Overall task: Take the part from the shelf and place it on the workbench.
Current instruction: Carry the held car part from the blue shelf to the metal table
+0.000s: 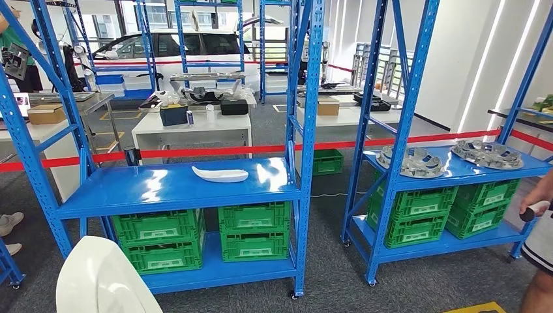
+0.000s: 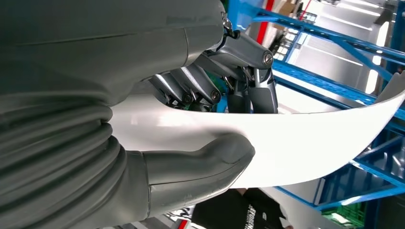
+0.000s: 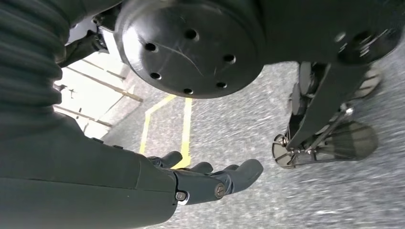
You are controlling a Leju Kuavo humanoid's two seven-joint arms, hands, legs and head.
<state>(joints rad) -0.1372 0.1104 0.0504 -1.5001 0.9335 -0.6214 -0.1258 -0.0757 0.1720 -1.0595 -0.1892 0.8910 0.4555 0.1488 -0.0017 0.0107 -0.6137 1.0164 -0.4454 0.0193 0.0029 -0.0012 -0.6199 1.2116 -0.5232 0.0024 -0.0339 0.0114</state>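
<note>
My left hand (image 2: 191, 81) grips a white curved part (image 2: 310, 143), thumb on one face and fingers on the other. In the head view this held part (image 1: 104, 280) rises at the lower left, in front of the blue shelf (image 1: 130, 195). A second white part (image 1: 220, 173) lies flat on that shelf's upper level. My right hand (image 3: 205, 179) hangs over the grey floor with its fingers stretched out and nothing in them.
Green crates (image 1: 254, 231) fill the shelf's lower level. A second blue shelf (image 1: 456, 173) to the right carries silver metal parts (image 1: 412, 161). A person's hand (image 1: 535, 208) is at the right edge and shoes (image 1: 10, 222) at the left. White tables (image 1: 195, 127) stand behind red tape.
</note>
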